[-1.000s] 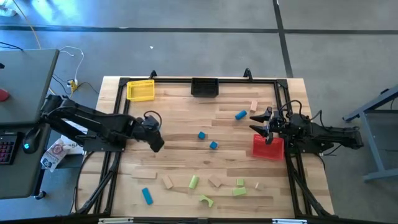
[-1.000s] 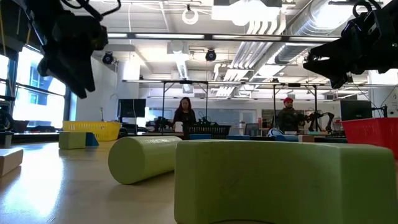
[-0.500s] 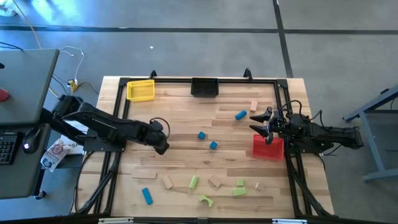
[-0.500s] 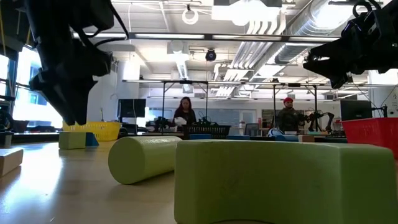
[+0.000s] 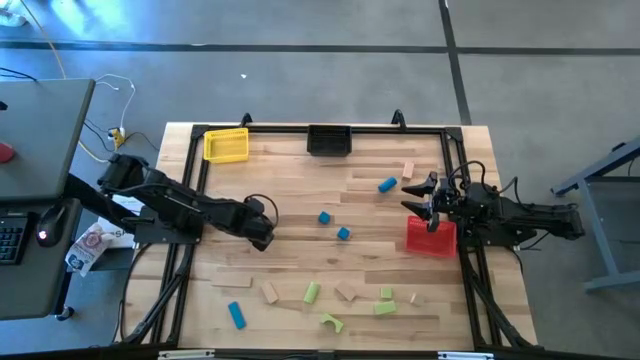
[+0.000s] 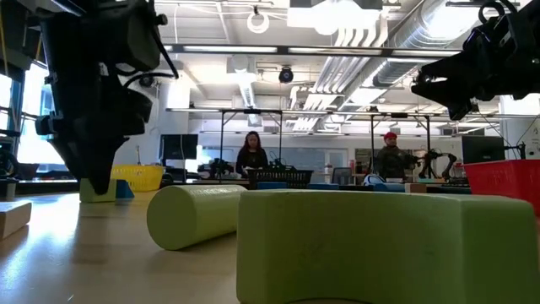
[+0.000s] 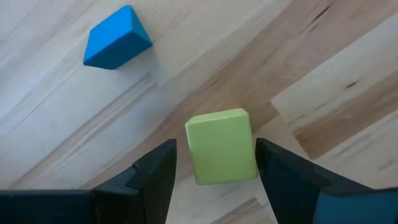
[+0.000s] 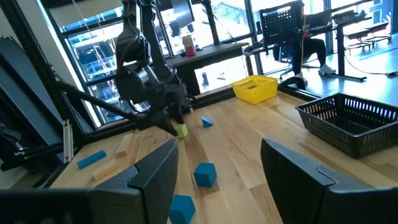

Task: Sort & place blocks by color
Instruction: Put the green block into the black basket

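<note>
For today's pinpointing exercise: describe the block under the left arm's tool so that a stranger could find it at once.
Start at the yellow plastic bin in the wooden table's far left corner, then follow the left arm to its tool. Between the open fingers lies a small light green cube; its nearest neighbour is a blue block, so colour settles it.

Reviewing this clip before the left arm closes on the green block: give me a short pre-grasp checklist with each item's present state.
1. Left gripper open: ok, fingers spread on either side of the green block.
2. Block centred between the fingers: ok, a gap shows on both sides.
3. Neighbours clear: ok, the blue block lies well apart.
4. Gripper low enough to grip: ok; in the low view it hangs close to the table.
5. Right gripper out of the way: ok, open, by the red bin.
6. Bin for green: cannot tell.
</note>
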